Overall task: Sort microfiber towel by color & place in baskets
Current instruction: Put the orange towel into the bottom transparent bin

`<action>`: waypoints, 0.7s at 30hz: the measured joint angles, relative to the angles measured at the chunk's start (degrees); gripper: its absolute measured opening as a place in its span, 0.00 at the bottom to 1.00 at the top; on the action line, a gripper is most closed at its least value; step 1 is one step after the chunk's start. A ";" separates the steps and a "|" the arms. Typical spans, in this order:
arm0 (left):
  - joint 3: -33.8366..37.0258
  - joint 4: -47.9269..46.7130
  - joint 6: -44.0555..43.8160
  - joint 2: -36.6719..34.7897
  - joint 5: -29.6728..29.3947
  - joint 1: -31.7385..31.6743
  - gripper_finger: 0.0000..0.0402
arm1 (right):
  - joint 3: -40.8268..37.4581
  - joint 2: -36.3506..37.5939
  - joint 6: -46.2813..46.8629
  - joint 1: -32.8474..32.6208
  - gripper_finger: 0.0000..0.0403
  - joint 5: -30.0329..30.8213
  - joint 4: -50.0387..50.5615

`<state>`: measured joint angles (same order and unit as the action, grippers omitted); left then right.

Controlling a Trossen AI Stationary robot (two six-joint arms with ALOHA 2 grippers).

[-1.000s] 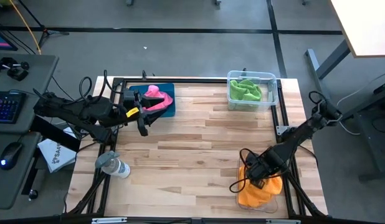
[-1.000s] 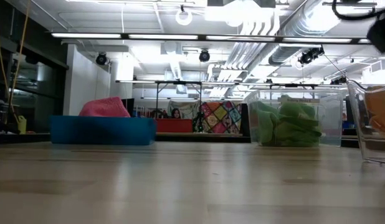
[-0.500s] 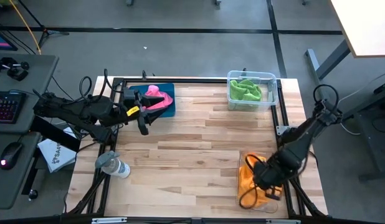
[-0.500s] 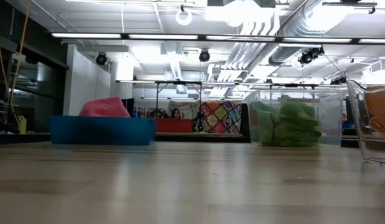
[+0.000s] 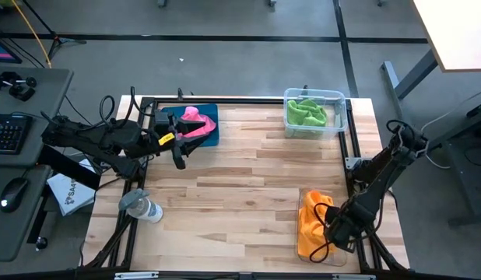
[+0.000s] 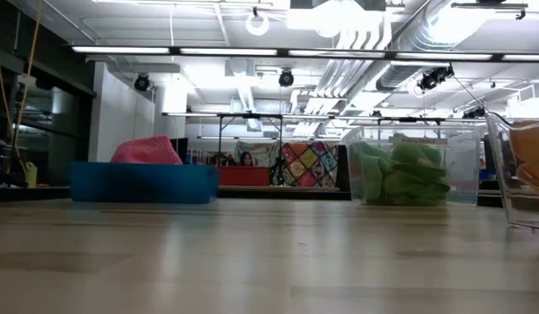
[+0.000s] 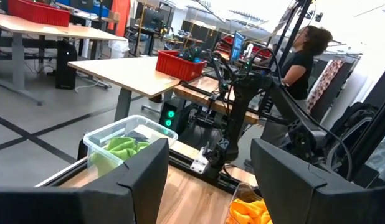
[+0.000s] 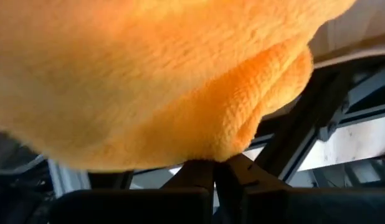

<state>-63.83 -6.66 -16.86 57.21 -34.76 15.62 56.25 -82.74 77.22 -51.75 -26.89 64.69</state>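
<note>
The soft microfiber towels are all in their baskets, as far as we can see. The hot pink towel [image 5: 196, 120] lies in the shallow teal-blue tray [image 5: 211, 137] at the far left of the wooden surface [image 5: 240, 187]. The lime green towel [image 5: 307, 113] sits in the clear plastic bin [image 5: 339, 101] at the far right. The bright orange towel [image 5: 312, 224] fills the other clear bin [image 5: 307, 257] at the near right corner.

We think the sorting is at its last step. No towel lies loose on the wood. The right pincer [image 5: 339, 233] is low beside the orange bin, with its fingers pressed together and nothing between them. The left pincer [image 5: 178, 140] hangs near the teal tray with its fingers apart and empty. Next, we would guess both arms only need to pull away and rest, if no towel is hiding anywhere.

The high view shows us all three baskets and a clear bottle with a grey cap [image 5: 141, 207] near the left edge. The low view shows how tall the heaps are: the pink one pokes above its tray. The right wrist view is close up on orange cloth. The left wrist view looks across to a person [image 7: 304, 50] standing in the room behind.
</note>
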 joint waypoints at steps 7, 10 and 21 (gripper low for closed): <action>0.00 0.04 0.00 0.00 -0.10 0.00 0.54 | 4.91 -0.02 -0.30 0.00 0.00 10.66 0.04; 0.00 0.09 0.37 0.00 -0.46 -0.11 0.54 | 7.97 0.01 -0.08 0.24 0.00 19.11 -0.40; 0.00 0.50 0.44 0.00 -0.68 -0.66 0.54 | 1.27 -1.30 -1.65 6.85 0.00 26.36 -8.95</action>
<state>-63.83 -6.15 -16.43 57.21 -35.44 14.96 57.51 -84.04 75.58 -44.90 -0.53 55.74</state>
